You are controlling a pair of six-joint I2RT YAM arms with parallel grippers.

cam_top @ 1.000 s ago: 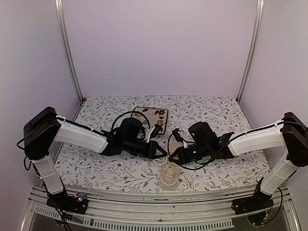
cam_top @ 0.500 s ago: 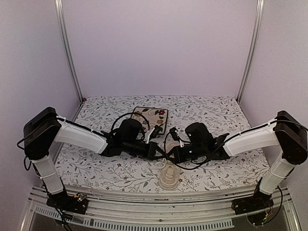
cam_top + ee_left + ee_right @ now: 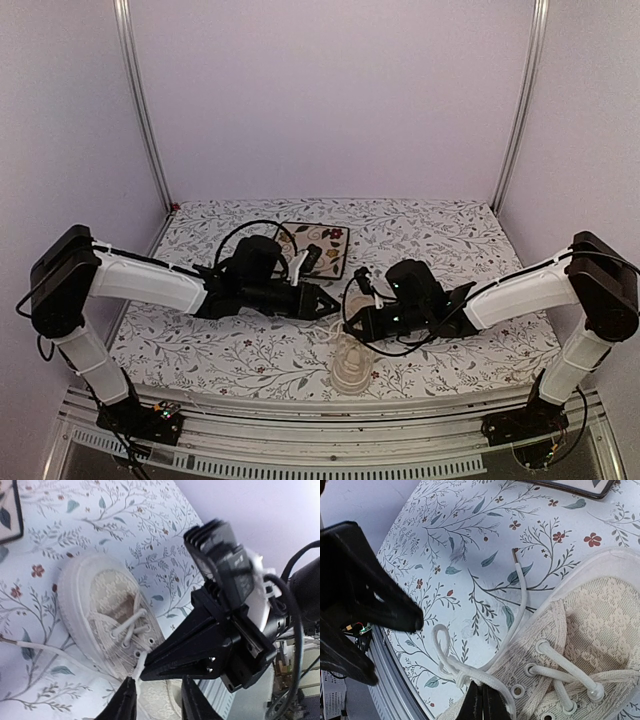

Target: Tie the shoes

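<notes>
sneaker (image 3: 352,368) sits at the near edge of the floral table cover (image 3: 460,250), roughly midway between the two arm bases, well apart from the square floral plate (image 3: 315,245) further back; both arms reach in to centre and meet just above the shoe. right gripper (image 3: 481,689): jaws pinched nearly together, clamped on a loop of the laces (image 3: 523,587) just off the eyelet row at the shoe's side. left gripper (image 3: 158,690): jaws spread, pads not gripping anything I can make out, tips just beside the right gripper's nose. laces are crossed through the eyelets but loose, not yet tied; one free end with its aglet lies flat on the cover next to the shoe, and the same strand trails away across the cover in the left wrist view. upper is a cream lace-pattern fabric, pale rubber sole
</notes>
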